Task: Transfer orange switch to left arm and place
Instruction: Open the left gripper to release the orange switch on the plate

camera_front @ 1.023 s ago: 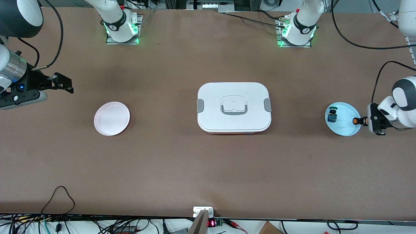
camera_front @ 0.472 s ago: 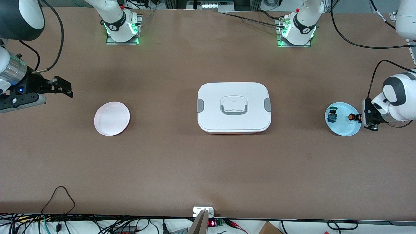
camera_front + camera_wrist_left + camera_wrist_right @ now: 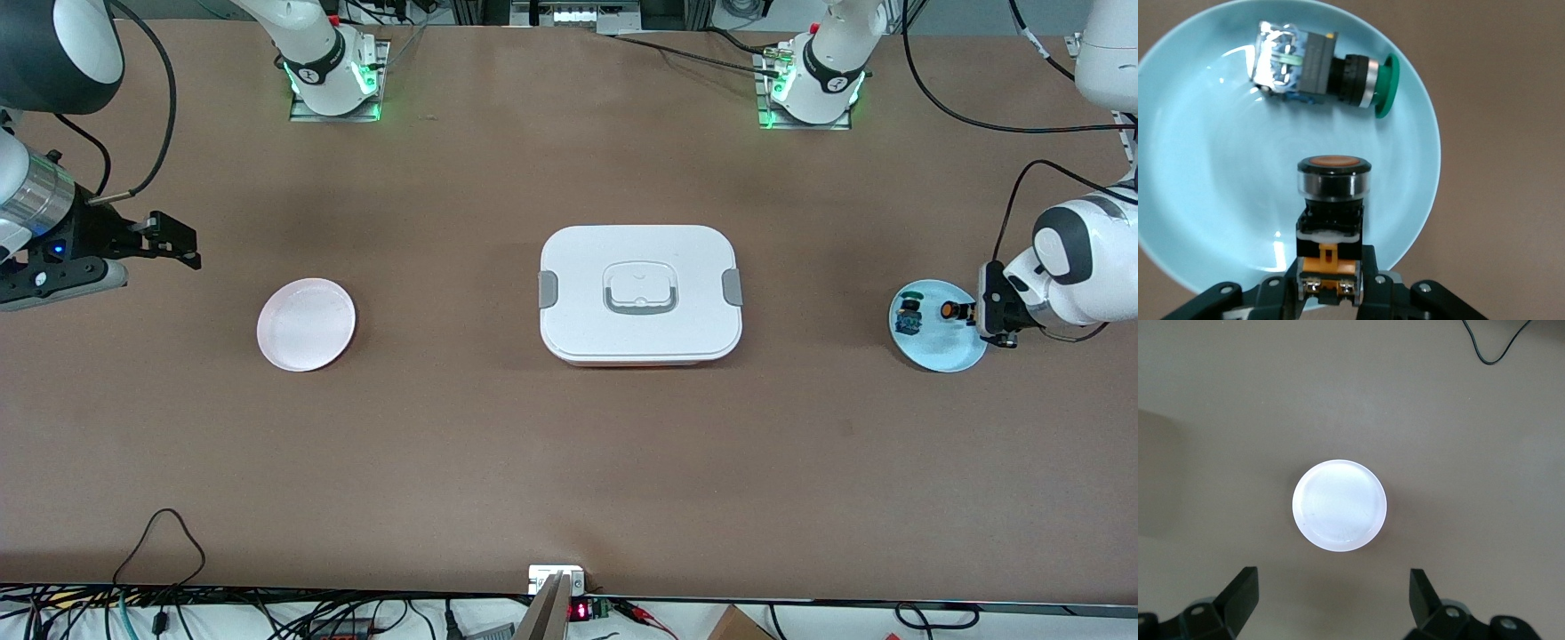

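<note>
Left gripper (image 3: 1331, 293) clenches the orange switch (image 3: 1333, 220) over the blue plate (image 3: 942, 351); lower it and set it down there; right gripper (image 3: 1331, 597) waits, released

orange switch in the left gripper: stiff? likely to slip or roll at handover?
Probably rigid: the orange switch looks like hard moulded plastic and keeps its shape in the shut left gripper. It is held by its blocky base only, with the round-capped end sticking out, so it might pivot if bumped. Set down, the round collar could let it roll, though the squarish base should limit that.
</note>
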Available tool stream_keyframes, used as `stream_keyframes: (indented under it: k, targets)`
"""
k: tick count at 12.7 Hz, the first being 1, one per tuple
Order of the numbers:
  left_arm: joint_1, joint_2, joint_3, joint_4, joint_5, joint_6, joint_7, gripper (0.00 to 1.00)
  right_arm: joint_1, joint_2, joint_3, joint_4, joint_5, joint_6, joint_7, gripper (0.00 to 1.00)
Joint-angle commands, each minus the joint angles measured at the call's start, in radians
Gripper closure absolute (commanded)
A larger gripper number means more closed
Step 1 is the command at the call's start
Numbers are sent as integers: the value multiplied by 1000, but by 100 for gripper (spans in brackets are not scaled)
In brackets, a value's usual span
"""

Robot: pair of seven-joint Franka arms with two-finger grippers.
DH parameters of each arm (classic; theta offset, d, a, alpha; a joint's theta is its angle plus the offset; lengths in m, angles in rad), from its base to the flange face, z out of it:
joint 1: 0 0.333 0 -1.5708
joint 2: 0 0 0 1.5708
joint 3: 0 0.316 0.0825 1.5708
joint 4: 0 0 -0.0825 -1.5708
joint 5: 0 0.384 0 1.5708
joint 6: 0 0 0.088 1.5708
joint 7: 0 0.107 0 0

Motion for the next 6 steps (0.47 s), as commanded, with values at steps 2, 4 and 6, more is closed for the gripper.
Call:
stream_keyframes:
  k: [2, 4, 6]
  targets:
    - [13, -21, -12, -50, 8, 26, 26, 100, 1, 15, 2, 25, 4, -7, 13, 0]
    - [13, -22, -14, -52, -4, 26, 22, 43, 4, 15, 2, 25, 4, -4, 13, 0]
    - [11, -41, -12, -50, -76, 11, 26, 0, 6, 15, 2, 25, 1, -4, 13, 0]
